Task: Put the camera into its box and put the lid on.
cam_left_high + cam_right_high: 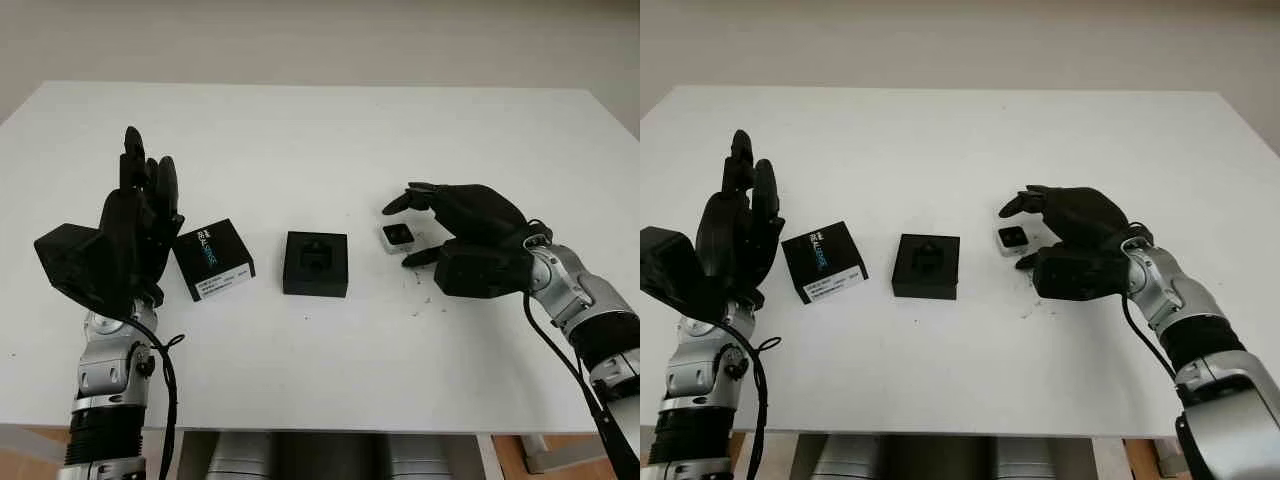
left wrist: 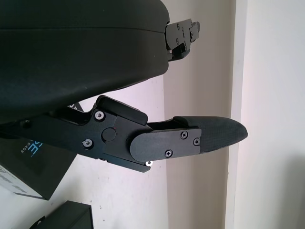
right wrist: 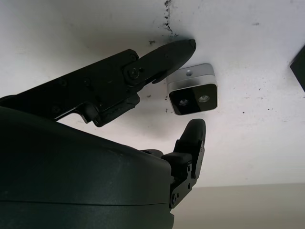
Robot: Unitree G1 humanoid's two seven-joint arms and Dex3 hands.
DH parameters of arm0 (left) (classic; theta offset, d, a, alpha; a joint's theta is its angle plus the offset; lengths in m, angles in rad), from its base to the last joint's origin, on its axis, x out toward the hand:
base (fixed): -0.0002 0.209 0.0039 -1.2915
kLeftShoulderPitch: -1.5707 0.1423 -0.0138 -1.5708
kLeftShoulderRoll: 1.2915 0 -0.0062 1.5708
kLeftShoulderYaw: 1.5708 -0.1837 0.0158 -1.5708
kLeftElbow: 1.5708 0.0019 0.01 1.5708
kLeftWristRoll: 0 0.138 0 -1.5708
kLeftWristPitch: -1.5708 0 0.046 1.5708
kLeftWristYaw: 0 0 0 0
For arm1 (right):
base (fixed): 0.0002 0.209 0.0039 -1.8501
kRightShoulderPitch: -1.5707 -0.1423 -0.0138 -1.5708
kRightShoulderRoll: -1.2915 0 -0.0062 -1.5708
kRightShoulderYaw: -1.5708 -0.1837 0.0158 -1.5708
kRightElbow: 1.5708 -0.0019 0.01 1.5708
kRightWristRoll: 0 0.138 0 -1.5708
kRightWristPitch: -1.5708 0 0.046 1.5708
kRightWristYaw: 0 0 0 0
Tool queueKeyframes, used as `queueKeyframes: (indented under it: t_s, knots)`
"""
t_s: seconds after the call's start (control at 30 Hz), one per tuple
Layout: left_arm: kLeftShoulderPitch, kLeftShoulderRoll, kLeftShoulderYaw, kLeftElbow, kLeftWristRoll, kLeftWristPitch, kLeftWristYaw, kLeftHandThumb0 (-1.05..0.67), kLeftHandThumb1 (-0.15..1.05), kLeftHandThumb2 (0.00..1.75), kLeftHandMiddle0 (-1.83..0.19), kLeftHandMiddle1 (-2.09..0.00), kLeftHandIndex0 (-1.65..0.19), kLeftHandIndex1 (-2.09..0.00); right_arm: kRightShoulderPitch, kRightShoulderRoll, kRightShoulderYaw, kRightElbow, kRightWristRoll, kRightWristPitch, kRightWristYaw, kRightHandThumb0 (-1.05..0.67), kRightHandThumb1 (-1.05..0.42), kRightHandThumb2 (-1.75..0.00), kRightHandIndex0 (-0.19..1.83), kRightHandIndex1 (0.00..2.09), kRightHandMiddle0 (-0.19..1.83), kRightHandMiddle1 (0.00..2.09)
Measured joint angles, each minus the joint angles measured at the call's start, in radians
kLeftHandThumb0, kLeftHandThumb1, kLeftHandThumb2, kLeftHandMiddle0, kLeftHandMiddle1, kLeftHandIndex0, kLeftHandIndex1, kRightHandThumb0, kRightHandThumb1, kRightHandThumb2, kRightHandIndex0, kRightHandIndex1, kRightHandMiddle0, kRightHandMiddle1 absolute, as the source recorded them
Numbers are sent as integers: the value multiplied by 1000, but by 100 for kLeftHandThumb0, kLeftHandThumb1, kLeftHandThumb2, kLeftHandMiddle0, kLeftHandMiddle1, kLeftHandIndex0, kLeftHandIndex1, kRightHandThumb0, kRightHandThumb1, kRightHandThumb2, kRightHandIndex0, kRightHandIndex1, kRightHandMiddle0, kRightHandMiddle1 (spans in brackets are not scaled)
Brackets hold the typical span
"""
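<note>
Nothing of the task is finished yet, judging from how things lie; the camera sits on the desk, outside its box, and the lid lies apart, left of the box and not touching it. Three steps seem left: take hold of the camera, set it into the box, then fit the lid.

The right hand is at the camera, fingers curved round it; in the right wrist view one finger reaches along one side and another fingertip stands at the other, both just beside the body with slivers of desk between, so the hand has hold of nothing and is not yet closed. The left hand is raised upright beside the lid, empty, fingers extended.

The camera is a small squarish block, silver-grey shell with a dark front face carrying two round lenses; it lies to the right of the box, near it but apart. The box is black, square, open at the top, with a shaped recess inside; the lid is black with a white label and pale lettering.
</note>
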Motion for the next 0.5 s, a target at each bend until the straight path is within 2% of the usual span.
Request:
queueKeyframes:
  t_s: [0.5]
  knots:
    - [14,0,-1,-18,6,-1,9,-74,105,48,18,-6,17,-6,-9,3,12,29,-9,-11,-16,-50,-86,-5,28,6,21,101]
